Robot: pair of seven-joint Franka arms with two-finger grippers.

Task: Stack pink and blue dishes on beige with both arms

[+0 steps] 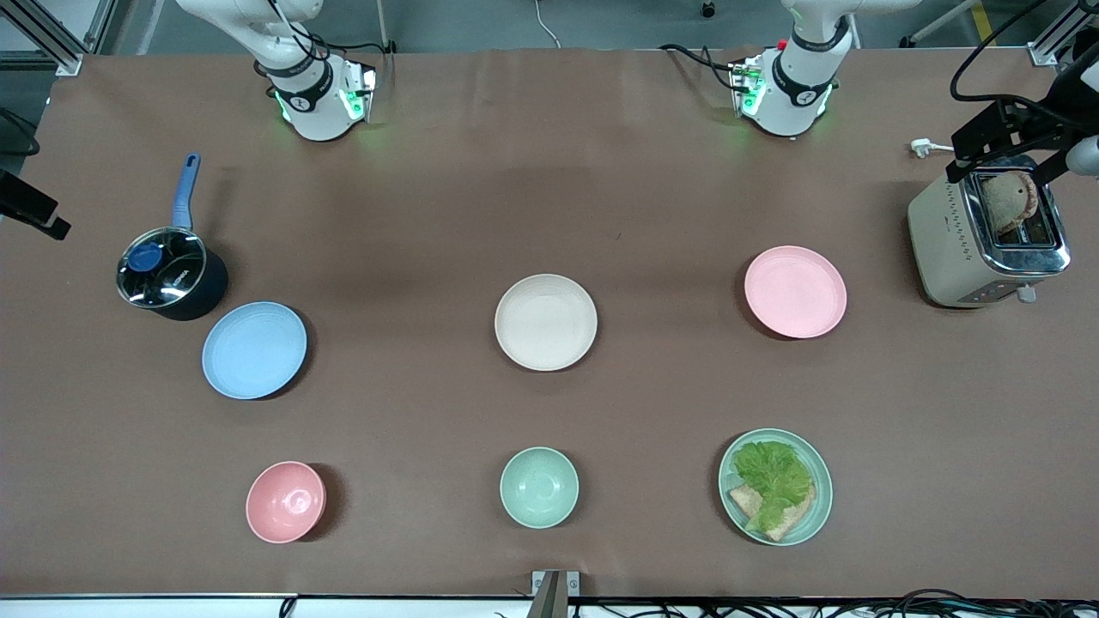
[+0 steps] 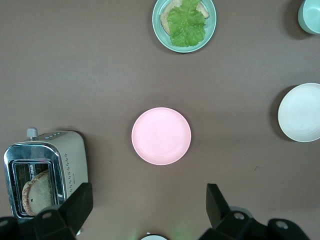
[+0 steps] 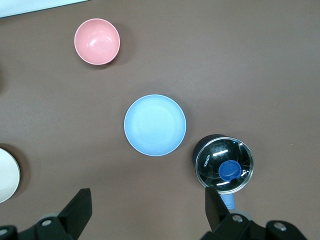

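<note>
The beige plate [image 1: 546, 322] lies bare at the table's middle. The pale pink plate [image 1: 795, 292] lies toward the left arm's end, beside the toaster. The light blue plate [image 1: 254, 349] lies toward the right arm's end, next to a pot. My left gripper [image 2: 148, 200] hangs open and high, over bare table between the pink plate [image 2: 161, 136] and its own base. My right gripper [image 3: 147, 202] is open too, high over bare table beside the blue plate [image 3: 155, 125]. Neither holds anything. Both hands are at the edges of the front view.
A lidded pot [image 1: 167, 275] with a blue handle stands by the blue plate. A toaster [image 1: 987, 236] holds bread. Nearer the camera sit a pink bowl [image 1: 285, 501], a mint bowl [image 1: 538, 487] and a mint plate [image 1: 730, 498] with lettuce and bread.
</note>
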